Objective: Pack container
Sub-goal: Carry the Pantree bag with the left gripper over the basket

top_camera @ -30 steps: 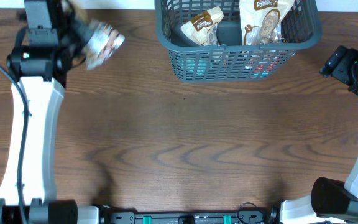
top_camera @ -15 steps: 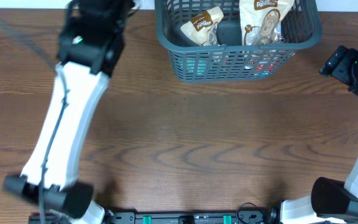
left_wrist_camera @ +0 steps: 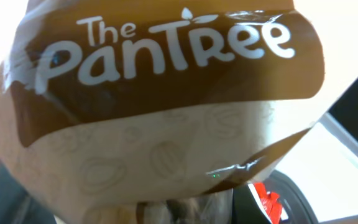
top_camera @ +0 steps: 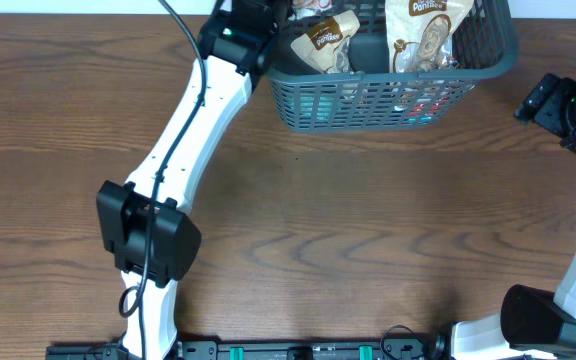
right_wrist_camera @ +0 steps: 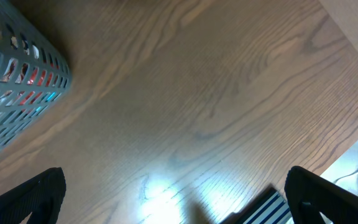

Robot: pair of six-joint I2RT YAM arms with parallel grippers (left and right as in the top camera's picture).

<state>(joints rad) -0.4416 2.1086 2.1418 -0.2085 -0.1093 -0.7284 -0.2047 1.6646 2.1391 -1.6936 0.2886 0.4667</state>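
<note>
The container (top_camera: 388,100), a dark grey-teal slotted basket, stands at the table's far edge and shows at the left of the right wrist view (right_wrist_camera: 11,106). Two brown-and-cream snack packets (top_camera: 328,40) (top_camera: 426,35) stand inside it. My left gripper (top_camera: 273,8) is over the basket's left rim at the top of the overhead view. It is shut on a "The Pantree" snack packet (left_wrist_camera: 166,106) that fills the left wrist view and hides the fingers. My right gripper (right_wrist_camera: 176,205) hangs open above bare wood to the right of the basket, with nothing between its fingers (right_wrist_camera: 30,199).
The left arm's white link (top_camera: 188,120) stretches diagonally across the table's left half. A grey-and-black striped piece shows at the bottom of the right wrist view near the table's edge (right_wrist_camera: 353,124). Something black and red (left_wrist_camera: 272,199) shows below the held packet.
The left arm has swung right from the far left of the table to the basket's left rim, carrying the packet. The right arm has not moved.
</note>
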